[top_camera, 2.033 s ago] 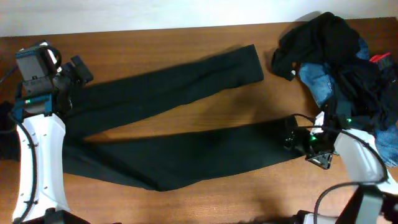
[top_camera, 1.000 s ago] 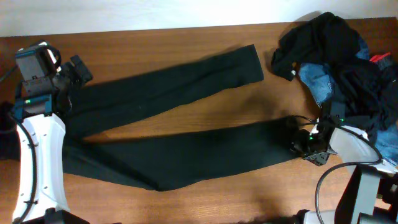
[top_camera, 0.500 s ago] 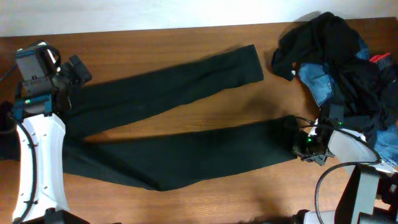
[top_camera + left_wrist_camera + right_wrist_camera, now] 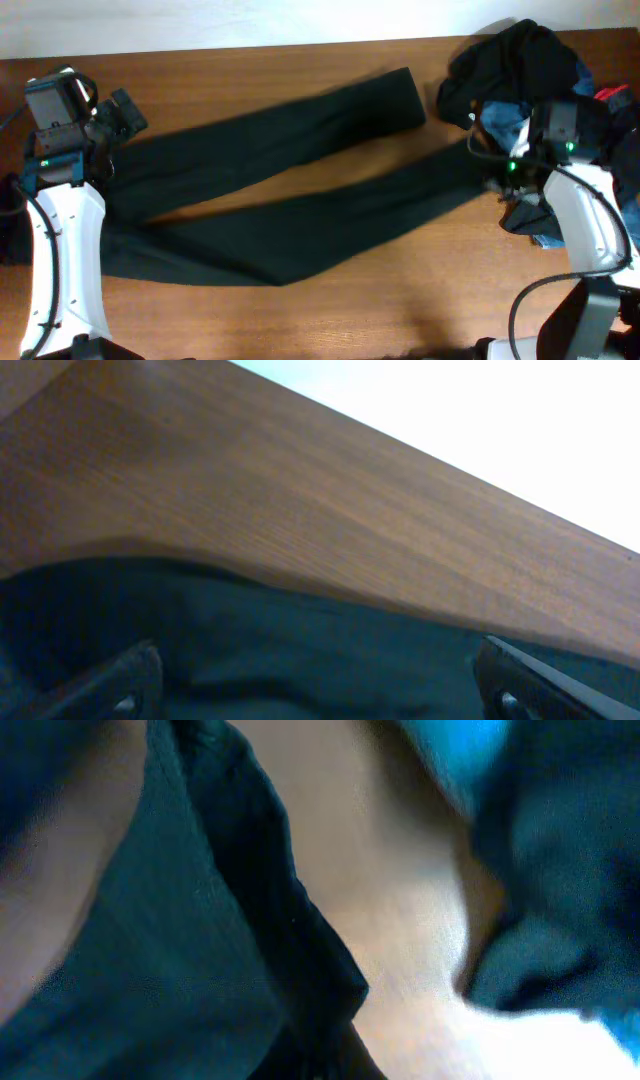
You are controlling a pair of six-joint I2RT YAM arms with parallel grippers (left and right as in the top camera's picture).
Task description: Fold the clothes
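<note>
1 cuff [image 4: 468, 166] of long black fabric trousers [image 4: 270, 200] clamped in right gripper [image 4: 493, 172]; left gripper [image 4: 125, 110] gapes empty; next, fold lengthwise.

This is looking like a robotics lab bench, not a home. A white left arm [image 4: 60, 250] and right arm [image 4: 585, 225], green indicator lights [image 4: 43, 163] glowing, are standing at a wooden tabletop [image 4: 300, 320] against a plain white backdrop [image 4: 200, 25]. Dark trousers [image 4: 260, 150] and a garment heap [image 4: 530, 60] are lying there as test material.
</note>
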